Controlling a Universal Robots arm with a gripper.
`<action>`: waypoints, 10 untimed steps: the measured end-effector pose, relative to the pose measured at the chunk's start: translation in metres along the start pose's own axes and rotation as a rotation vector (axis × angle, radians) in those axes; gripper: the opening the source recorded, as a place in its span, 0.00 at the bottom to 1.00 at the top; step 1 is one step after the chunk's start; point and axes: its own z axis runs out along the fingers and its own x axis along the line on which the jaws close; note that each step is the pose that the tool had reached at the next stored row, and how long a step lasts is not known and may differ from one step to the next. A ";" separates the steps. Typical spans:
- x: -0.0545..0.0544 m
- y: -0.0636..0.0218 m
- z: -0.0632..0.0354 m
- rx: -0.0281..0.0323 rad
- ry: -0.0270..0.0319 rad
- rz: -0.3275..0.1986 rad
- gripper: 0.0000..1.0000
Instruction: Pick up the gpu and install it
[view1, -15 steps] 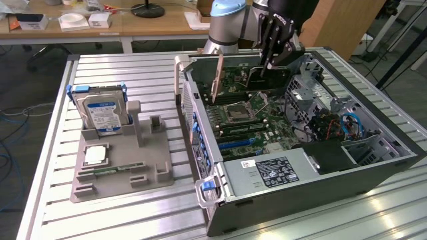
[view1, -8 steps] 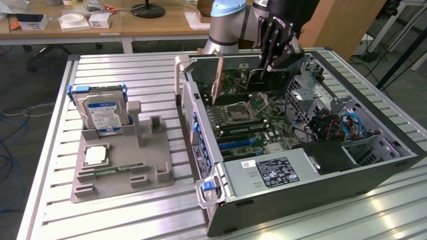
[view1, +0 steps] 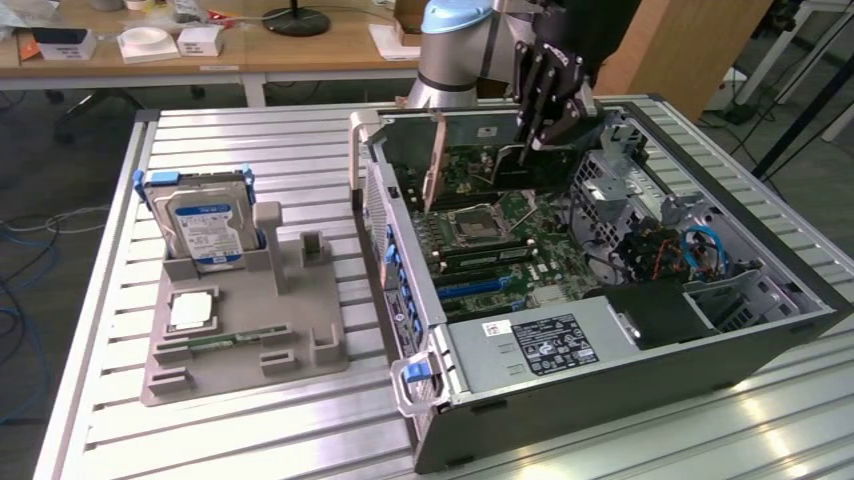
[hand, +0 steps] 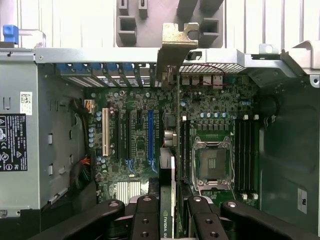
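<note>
My gripper (view1: 541, 135) hangs above the open computer case (view1: 747, 330), shut on the gpu (view1: 514, 165). The card stands on edge over the motherboard (view1: 501, 250), with its black face showing and its metal end bracket (view1: 437, 155) at the case's rear wall. In the wrist view the gpu (hand: 170, 170) is edge-on between my two black fingers (hand: 145, 217). Its bracket (hand: 177, 42) is still above the rear slot openings, between the blue slot (hand: 150, 132) and the processor socket (hand: 212, 162). The card's edge does not touch a slot yet.
A grey fixture (view1: 247, 345) on the slatted metal table, at the exterior view's left, holds an upright silver hard drive (view1: 207, 225), a processor chip (view1: 191, 312) and a memory stick (view1: 227, 340). The power supply (view1: 547, 342) fills the case's near end; cables (view1: 694, 250) lie beside the board.
</note>
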 end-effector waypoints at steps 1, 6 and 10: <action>0.000 -0.0001 0.0007 0.0000 0.0000 0.000 0.26; 0.000 -0.0002 0.0011 0.0002 -0.0012 0.000 0.26; 0.000 -0.0005 0.0075 0.0002 -0.0005 0.000 0.26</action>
